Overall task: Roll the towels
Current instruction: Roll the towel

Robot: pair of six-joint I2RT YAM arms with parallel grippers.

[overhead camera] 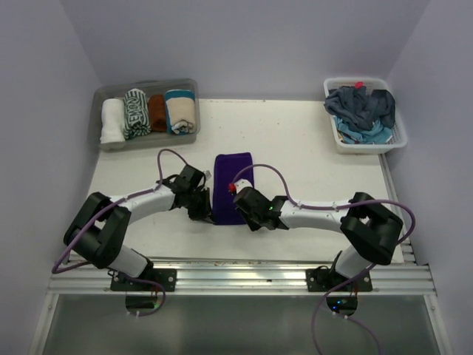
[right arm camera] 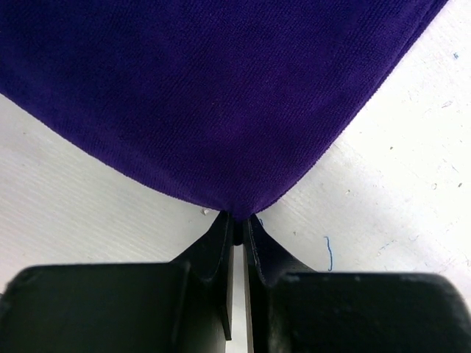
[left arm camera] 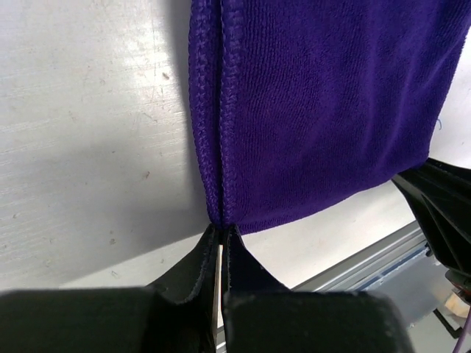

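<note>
**Both claws nip the near corners of a purple towel**

A purple towel [overhead camera: 233,177] lies flat on the white desk [overhead camera: 310,148], a long strip running away from the arms, roughly midway between them.

The left claw [overhead camera: 209,214] sits at the towel's near left corner. In the left wrist view its fingers [left arm camera: 193,268] are pressed almost together, leaving only a thin slit, and the stitched corner of the towel [left arm camera: 324,110] meets their tips.

The right claw [overhead camera: 241,214] is at the near right corner. In the right wrist view it [right arm camera: 237,220] is closed just as tightly, with the rounded corner of the cloth [right arm camera: 221,88] caught at its tips.

At the far left of the desk a clear tub [overhead camera: 189,86] holds four rolled towels side by side:
- white [overhead camera: 112,120]
- green-patterned [overhead camera: 136,112]
- rust-brown [overhead camera: 157,112]
- cream-and-teal [overhead camera: 179,111]

At the far right a white basket [overhead camera: 400,137] holds a loose heap of towels [overhead camera: 362,109], mostly dark navy and light blue.
</note>
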